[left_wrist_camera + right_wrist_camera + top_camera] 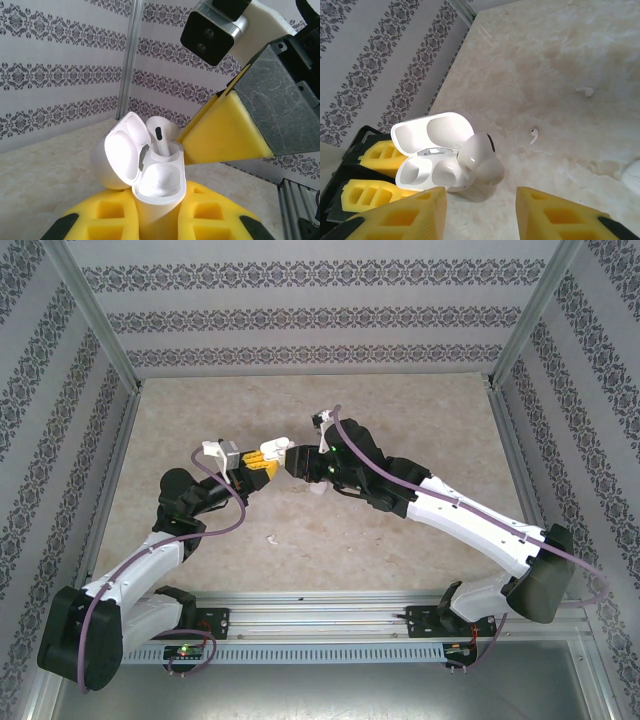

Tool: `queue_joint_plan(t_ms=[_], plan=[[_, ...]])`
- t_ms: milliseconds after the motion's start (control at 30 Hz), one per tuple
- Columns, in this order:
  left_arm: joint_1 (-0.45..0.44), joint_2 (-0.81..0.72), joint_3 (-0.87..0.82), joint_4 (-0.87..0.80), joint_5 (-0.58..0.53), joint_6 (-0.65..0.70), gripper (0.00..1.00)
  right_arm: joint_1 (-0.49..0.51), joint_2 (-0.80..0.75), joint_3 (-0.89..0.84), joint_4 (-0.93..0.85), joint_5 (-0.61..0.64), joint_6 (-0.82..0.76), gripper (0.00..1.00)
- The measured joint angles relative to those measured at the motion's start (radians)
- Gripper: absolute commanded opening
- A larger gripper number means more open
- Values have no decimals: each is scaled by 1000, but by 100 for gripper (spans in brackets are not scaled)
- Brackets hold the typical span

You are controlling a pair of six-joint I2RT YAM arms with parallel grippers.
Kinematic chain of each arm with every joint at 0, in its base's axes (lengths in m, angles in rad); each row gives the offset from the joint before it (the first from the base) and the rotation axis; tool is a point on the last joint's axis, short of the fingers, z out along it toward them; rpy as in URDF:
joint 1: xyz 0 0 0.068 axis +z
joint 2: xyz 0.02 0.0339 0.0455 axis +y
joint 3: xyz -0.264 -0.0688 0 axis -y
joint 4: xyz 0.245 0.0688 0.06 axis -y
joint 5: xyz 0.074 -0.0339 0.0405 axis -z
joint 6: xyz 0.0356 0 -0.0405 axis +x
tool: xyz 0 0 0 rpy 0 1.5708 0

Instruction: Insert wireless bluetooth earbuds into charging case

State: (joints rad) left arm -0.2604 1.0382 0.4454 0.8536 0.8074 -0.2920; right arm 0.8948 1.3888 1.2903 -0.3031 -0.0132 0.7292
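Note:
My left gripper is shut on the white charging case, holding it upright above the table with its lid swung open. One white earbud stands in the far slot, its head sticking out above the rim. The near slot is empty. My right gripper is open, its yellow fingers spread on either side just short of the earbud and not touching it. In the top view the two grippers meet at mid-table: left gripper, case, right gripper.
Two loose earbuds lie on the beige tabletop beyond the case; one earbud lies in front of the left arm. A white object sits under the right arm. Patterned walls surround the table.

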Motion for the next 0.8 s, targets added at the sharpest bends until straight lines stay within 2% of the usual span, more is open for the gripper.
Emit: queue_joint_plan(t_ms=[200, 433, 567, 800], plan=[[0, 3, 0, 0, 0, 0, 0, 0, 0, 56, -39, -12, 6, 60], [0, 32, 0, 9, 1, -1, 0, -3, 0, 137, -95, -41, 15, 62], [0, 42, 0, 25, 5, -3, 0, -24, -2, 147, -121, -69, 33, 57], [-2, 55, 0, 83, 39, -32, 0, -107, -14, 137, -168, -114, 56, 40]])
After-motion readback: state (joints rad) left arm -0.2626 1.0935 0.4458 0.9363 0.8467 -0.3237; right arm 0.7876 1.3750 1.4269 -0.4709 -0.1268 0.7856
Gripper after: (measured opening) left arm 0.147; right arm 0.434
